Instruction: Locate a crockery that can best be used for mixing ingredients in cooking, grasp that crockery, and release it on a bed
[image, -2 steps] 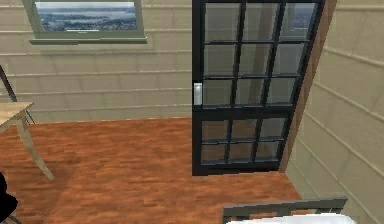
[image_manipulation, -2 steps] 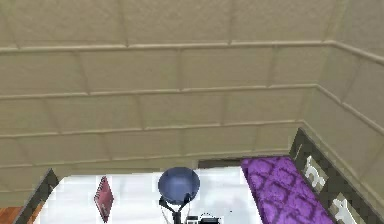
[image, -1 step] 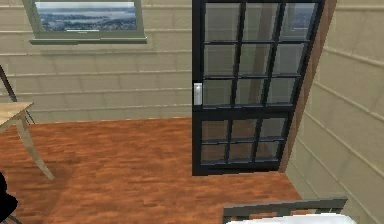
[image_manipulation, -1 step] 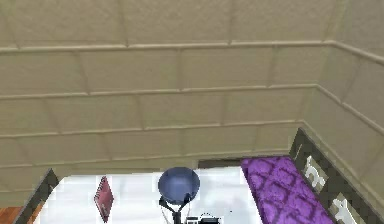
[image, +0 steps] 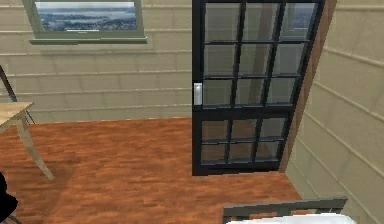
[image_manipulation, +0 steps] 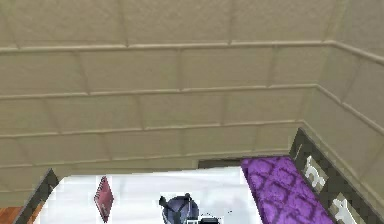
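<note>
Down at the bottom edge of the arm side view there's one dark round shape (image_manipulation: 177, 210) with a bluish-grey sheen, sitting low over the white sheet of the bed (image_manipulation: 140, 185). It's too small a blob to call it a bowl with any confidence. The gripper (image_manipulation: 184, 201) is right there with it, its dark body merging into that round shape and a thin finger poking up at the top. With the sheet directly behind it, I can't tell whether the gripper holds anything, or whether the shape is lifted or resting on the bed. Just to the shape's left, apart from it, one small dark red flat thing (image_manipulation: 103, 196) lies tilted on the sheet. Over on the right, one purple cover (image_manipulation: 285, 190) runs across the bed, up against the dark headboard (image_manipulation: 318, 170). Behind it all is a pale panelled wall (image_manipulation: 150, 90). Over in the forward view, one corner of the bed's dark frame pokes in at the bottom right. There's one dark door (image: 245, 85), glazed three panes across, with a pale handle (image: 198, 93). One window (image: 85, 20) sits high on the left, and one wooden table (image: 15, 115) stands at the left edge, on the reddish wooden floor (image: 130, 160).
</note>
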